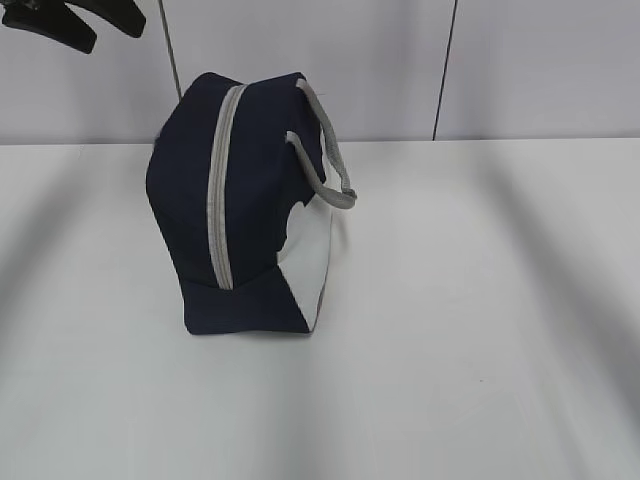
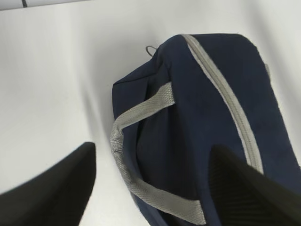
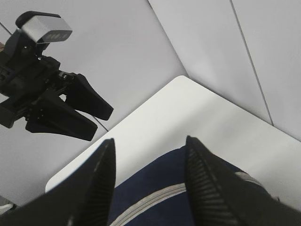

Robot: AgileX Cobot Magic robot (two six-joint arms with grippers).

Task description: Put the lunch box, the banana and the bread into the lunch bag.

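The navy lunch bag [image 1: 250, 200] stands on the white table with its grey zipper [image 1: 218, 190] shut and a grey handle [image 1: 330, 150] hanging to the right. My left gripper [image 1: 105, 30] hangs open and empty high at the back left, above the bag. In the left wrist view its fingers [image 2: 56, 188] straddle the bag [image 2: 197, 108] from above, near a handle [image 2: 122, 155]. My right gripper [image 3: 150, 139] is open and empty above the bag [image 3: 160, 188]; it is out of the exterior view. The lunch box, banana and bread are out of view.
The white table [image 1: 480, 300] ends at a grey panelled wall [image 1: 520, 70] right behind the bag. The zipper's ring pull [image 2: 150, 49] lies at the bag's far end. My left gripper [image 3: 101, 125] and its camera show in the right wrist view.
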